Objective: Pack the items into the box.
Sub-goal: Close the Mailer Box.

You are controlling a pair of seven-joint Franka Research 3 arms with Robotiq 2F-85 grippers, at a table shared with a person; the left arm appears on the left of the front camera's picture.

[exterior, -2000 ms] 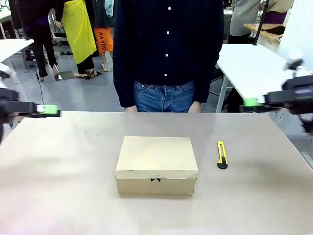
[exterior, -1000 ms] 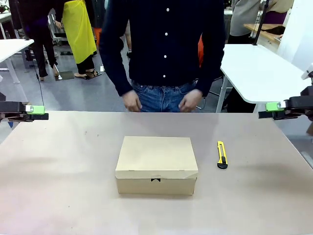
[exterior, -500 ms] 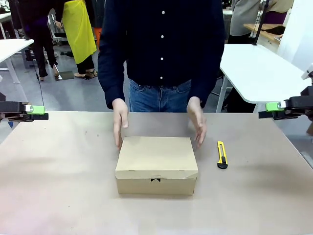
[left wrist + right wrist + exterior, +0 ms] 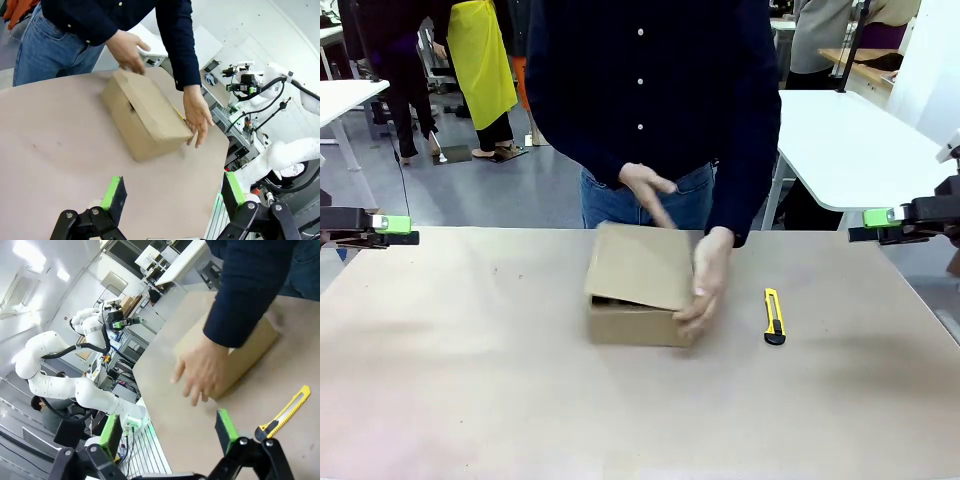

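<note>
Brown paper covers the table [image 4: 470, 400], and behind it a busy workroom has white tables and other people standing around.

Near the middle of the table sits the box [image 4: 635, 290]. It is plain brown cardboard, turned at an angle, with its lid down. A person in a dark shirt and jeans leans over it. One hand [image 4: 705, 285] is pressed on the side of the box nearest the yellow knife [image 4: 774, 316], and the other hand [image 4: 645, 185] is up above the far edge of the box.

From the front, the left gripper [image 4: 395, 230] hangs at the left edge of the table and the right gripper [image 4: 880, 225] hangs at the right edge. Both are well apart from the box.

Looking from the left wrist, you can see the small dark slot on the front of the box [image 4: 145, 117], and the gripper's two green-tipped fingers [image 4: 114, 195] spread wide with nothing between them.

Looking from the right wrist, the knife [image 4: 285, 415] lies just beside the box [image 4: 250, 352], and that gripper's fingers [image 4: 226, 429] are wide apart too, holding nothing. The other white arm [image 4: 65, 375] shows far off.
</note>
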